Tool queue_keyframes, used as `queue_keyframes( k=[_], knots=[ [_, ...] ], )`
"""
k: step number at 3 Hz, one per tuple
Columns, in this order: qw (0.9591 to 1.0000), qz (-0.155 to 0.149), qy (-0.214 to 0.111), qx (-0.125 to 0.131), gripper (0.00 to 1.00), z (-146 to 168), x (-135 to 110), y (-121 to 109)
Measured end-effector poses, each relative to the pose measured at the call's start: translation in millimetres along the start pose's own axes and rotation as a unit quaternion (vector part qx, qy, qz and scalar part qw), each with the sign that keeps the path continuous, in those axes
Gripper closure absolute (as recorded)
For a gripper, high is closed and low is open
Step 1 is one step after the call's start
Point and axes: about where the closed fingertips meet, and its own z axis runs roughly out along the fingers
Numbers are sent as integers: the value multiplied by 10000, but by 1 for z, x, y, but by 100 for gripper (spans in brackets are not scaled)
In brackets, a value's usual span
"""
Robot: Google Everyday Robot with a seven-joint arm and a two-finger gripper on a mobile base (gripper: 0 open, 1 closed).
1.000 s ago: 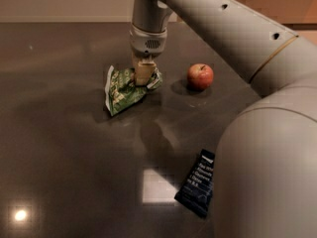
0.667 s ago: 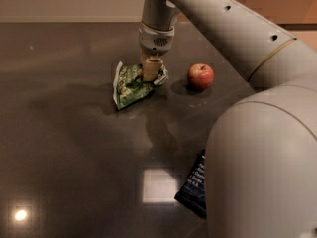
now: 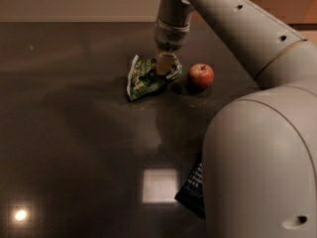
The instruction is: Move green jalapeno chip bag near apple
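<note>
The green jalapeno chip bag [image 3: 146,79] lies crumpled on the dark table, just left of the apple [image 3: 200,76], a small red fruit with a short stem. A narrow gap of tabletop separates them. My gripper [image 3: 165,66] points straight down from the arm and is opening at the right upper part of the bag. Its fingertips are pressed into the foil.
The dark table [image 3: 74,133] reflects a square ceiling light [image 3: 159,186] and a round one [image 3: 20,214]. A dark navy bar wrapper [image 3: 192,192] lies near the front, partly hidden by my large white arm body [image 3: 262,167].
My gripper has dragged the green bag to the right, toward the apple. The apple has not moved.
</note>
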Motion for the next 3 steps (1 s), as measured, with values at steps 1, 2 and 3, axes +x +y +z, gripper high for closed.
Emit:
queue_keyframes(
  k=[1,2,3],
  knots=[
    [9998,168,-61,61,12,-1,9,-2],
    [9997,162,-107,149,0,2,6,-8],
    [9995,161,-141,212,0,5,4,-13]
  ],
)
